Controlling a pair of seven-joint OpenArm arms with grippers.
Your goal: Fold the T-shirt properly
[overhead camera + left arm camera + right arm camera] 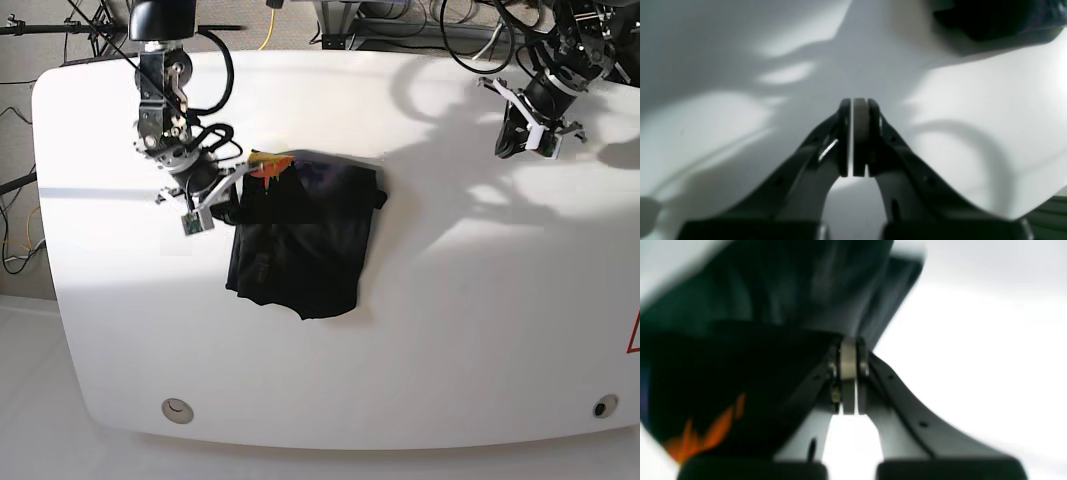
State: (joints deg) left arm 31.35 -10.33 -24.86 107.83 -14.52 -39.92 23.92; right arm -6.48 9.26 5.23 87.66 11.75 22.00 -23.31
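Base view, read from left to right. At about 10 o'clock on the white counter (pixel 450 330), the right tool (pixel 232 185) hangs empty near the upper left edge of the T-shirt (pixel 300 250); in the right wrist view its fingers (pixel 848 360) are pressed together with dark cloth beyond them. The T-shirt lies left of the counter's centre as a compact, roughly rectangular black bundle, already doubled over on itself. A strip of orange print (pixel 268 165) shows at its 11 o'clock corner, beside the right tool, and the same orange appears low at the left of the right wrist view. The lower edge of the bundle is uneven, with a corner hanging toward 6 o'clock, and a small flap protrudes at 3 o'clock.

At about 1 o'clock, well apart from the garment, the left tool (pixel 530 130) hangs over bare counter with its fingers (pixel 860 133) together and nothing between them.

Judged from the layout, the folding is well advanced: the sleeves are no longer spread and the body is reduced to a small packet. What probably remains is, at most, to square the ragged lower border.
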